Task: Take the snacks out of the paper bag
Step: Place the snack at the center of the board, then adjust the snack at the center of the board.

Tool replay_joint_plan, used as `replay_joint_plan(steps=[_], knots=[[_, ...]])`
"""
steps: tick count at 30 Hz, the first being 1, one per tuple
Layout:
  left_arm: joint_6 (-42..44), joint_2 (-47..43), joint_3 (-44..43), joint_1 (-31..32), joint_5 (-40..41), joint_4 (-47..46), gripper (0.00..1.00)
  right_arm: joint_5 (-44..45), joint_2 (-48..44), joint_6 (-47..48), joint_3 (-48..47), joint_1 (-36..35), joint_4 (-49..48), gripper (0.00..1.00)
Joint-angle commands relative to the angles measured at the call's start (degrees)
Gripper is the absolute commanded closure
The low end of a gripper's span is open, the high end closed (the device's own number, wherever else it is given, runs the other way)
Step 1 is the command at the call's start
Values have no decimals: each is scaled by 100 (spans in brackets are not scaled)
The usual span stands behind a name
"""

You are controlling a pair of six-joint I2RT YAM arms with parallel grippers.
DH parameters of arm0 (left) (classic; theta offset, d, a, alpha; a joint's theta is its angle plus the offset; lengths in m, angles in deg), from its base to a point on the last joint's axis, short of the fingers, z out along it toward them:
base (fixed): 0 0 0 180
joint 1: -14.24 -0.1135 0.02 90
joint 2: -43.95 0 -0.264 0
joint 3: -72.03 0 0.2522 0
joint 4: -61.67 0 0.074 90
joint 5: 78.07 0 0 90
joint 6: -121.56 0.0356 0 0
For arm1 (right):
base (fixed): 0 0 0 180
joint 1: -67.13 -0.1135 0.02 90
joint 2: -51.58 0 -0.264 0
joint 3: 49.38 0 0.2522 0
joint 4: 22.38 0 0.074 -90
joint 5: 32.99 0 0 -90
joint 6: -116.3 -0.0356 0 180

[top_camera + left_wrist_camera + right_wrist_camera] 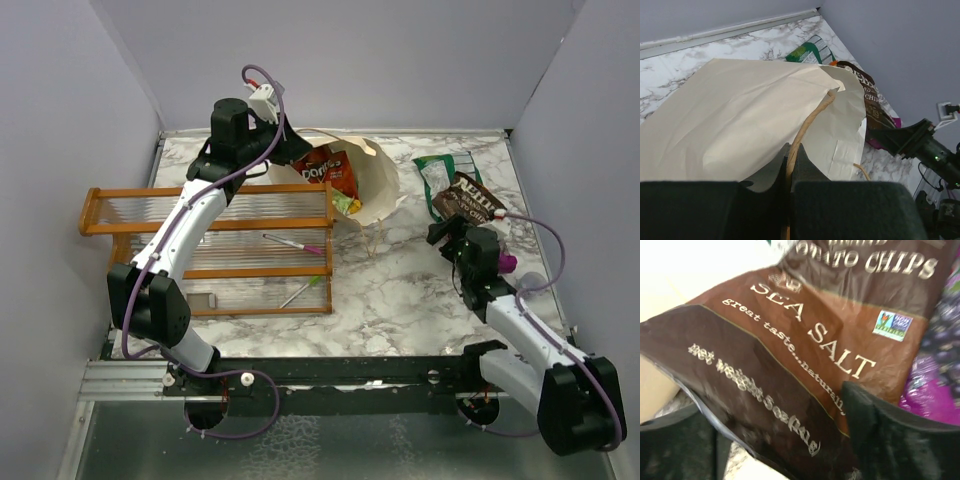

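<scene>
Marble desk (400, 290) carries everything. Nearest, the right end effector (445, 235) has its fingers spread around the near edge of the dark brown packet (468, 200), with a magenta packet (508, 262) just beside it. Farther off stands the paper bag (378, 185), a red chip bag (325, 165) in its mouth. The left end effector (790, 165) is pinching its twine handle (810, 120). Farthest lies a green-white packet (440, 168).

— Where was the bag (378, 180)?
— At the back middle of the tabletop (400, 300), with packets (325, 168) inside. The rack (215, 250) stood just left of it.
— And right of it?
— The chips packet (468, 200) lay overlapping a far packet (440, 167) behind it. The right end effector (447, 236) sat just before them.
</scene>
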Motion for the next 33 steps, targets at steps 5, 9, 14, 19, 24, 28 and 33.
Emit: replay_joint_plan(steps=[5, 9, 14, 19, 24, 28, 33], knots=[[-60, -199, 28, -50, -162, -197, 100, -1162, 1301, -296, -297, 23, 11, 3], [-59, -193, 28, -58, -169, -200, 100, -1124, 1311, 107, -767, 20, 552, 0], [-139, -207, 41, -109, -262, -269, 100, -976, 688, 588, -1305, 17, 1155, 0], [-228, -201, 76, -185, -345, -352, 100, -867, 51, 1038, -1553, 23, 1228, 0], [-250, -191, 95, -199, -367, -388, 100, -1534, -56, 1527, -1745, 22, 906, 0], [-286, -166, 107, -199, -401, -418, 100, -2342, 363, 1582, -2053, 22, 687, 6], [-270, -160, 114, -199, -387, -415, 100, -2424, 1107, 1547, -2299, 24, 819, 15]])
